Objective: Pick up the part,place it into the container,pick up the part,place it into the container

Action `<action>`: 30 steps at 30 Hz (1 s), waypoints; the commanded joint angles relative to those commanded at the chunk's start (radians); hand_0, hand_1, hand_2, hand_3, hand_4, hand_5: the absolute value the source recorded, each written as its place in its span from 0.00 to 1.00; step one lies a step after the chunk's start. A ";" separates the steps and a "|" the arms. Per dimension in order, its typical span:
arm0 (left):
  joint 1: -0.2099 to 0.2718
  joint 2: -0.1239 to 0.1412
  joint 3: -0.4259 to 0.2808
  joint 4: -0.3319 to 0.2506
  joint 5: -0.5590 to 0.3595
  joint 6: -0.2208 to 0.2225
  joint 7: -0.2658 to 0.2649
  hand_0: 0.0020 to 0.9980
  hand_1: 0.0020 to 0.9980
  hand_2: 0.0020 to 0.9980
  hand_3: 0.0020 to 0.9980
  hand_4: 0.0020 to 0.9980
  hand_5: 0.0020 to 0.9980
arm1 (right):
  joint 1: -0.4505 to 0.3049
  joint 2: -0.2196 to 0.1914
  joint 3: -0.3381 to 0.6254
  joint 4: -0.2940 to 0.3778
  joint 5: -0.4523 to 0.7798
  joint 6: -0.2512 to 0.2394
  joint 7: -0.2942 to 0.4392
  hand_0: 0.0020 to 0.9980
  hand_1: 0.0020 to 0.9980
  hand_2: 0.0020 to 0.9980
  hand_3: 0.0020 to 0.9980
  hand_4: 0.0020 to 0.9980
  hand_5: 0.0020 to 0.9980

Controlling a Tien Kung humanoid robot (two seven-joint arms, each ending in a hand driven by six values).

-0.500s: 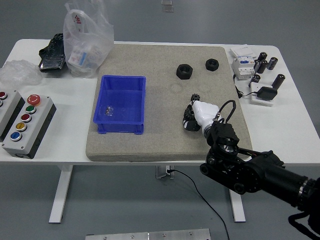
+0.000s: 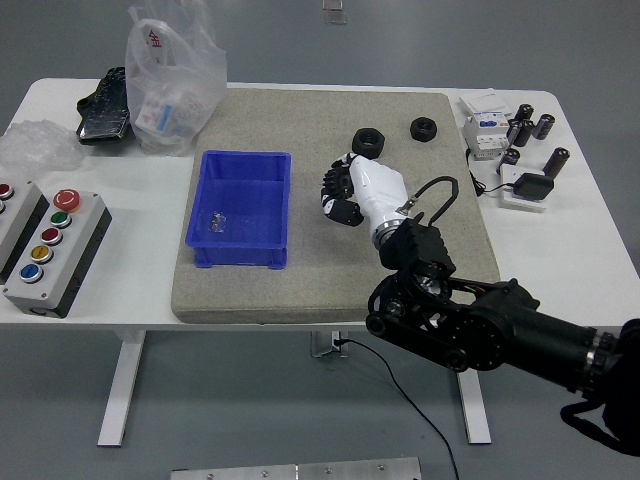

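Two black hex nuts lie on the grey mat (image 2: 300, 290): a larger nut (image 2: 368, 138) and a smaller nut (image 2: 424, 127) to its right. The blue container (image 2: 206, 250) stands on the mat's left part, with a small clear bit (image 2: 218, 222) on its floor. My right hand (image 2: 334, 196), white with black fingers, reaches in from the lower right. It hovers just below and left of the larger nut, between that nut and the container. Its fingers are curled around a black toothed part and hold it. The left arm is out of sight.
A button box (image 2: 52, 250) sits at the left edge. A plastic bag (image 2: 172, 80) and a black item (image 2: 105, 105) lie at the back left. Small electrical parts (image 2: 515, 140) and a cable (image 2: 480, 180) are at the back right.
My right hand has moved up and to the left, from the mat's lower right to a spot just beside the larger nut. Both nuts stay in place.
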 joint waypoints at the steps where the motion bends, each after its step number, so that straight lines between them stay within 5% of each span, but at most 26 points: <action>1: 0.000 0.000 -0.001 0.000 0.001 0.000 0.001 0.69 0.58 0.55 0.63 0.58 0.16 | 0.006 0.003 -0.009 0.009 0.016 -0.008 0.011 0.34 0.55 0.36 0.47 0.26 0.00; 7: -0.002 0.004 -0.003 0.000 0.005 0.000 0.006 0.69 0.58 0.55 0.63 0.58 0.16 | 0.039 0.020 -0.031 0.074 0.100 -0.023 0.125 0.39 0.55 0.36 0.49 0.27 0.00; 8: -0.002 0.004 -0.004 0.000 0.007 0.000 0.007 0.69 0.58 0.55 0.63 0.58 0.16 | 0.043 0.021 -0.031 0.085 0.107 -0.020 0.145 0.49 0.58 0.49 0.53 0.35 0.00; 13: -0.004 0.004 -0.008 0.000 0.013 -0.001 0.010 0.69 0.58 0.55 0.63 0.58 0.16 | 0.060 0.030 -0.039 0.104 0.149 0.024 0.218 0.49 0.58 0.49 0.53 0.35 0.00; 14: -0.004 0.004 -0.007 0.000 0.013 -0.001 0.010 0.69 0.58 0.55 0.63 0.58 0.17 | 0.061 0.031 -0.042 0.101 0.161 0.036 0.223 0.62 0.69 0.67 0.67 0.48 0.00; 19: -0.006 0.004 -0.006 0.000 0.012 -0.001 0.010 0.69 0.58 0.55 0.63 0.58 0.17 | 0.063 0.035 -0.049 0.088 0.184 0.074 0.225 0.62 0.69 0.67 0.67 0.48 0.00; 20: -0.006 0.004 -0.006 0.000 0.012 -0.001 0.010 0.69 0.58 0.55 0.63 0.58 0.17 | 0.062 0.036 -0.049 0.084 0.182 0.080 0.221 0.68 0.73 0.71 0.71 0.38 0.17; 30: -0.008 0.005 -0.005 0.000 0.013 -0.003 0.010 0.69 0.58 0.55 0.63 0.58 0.17 | 0.051 0.036 -0.047 0.055 0.192 0.094 0.215 0.70 0.73 0.72 0.71 0.42 0.21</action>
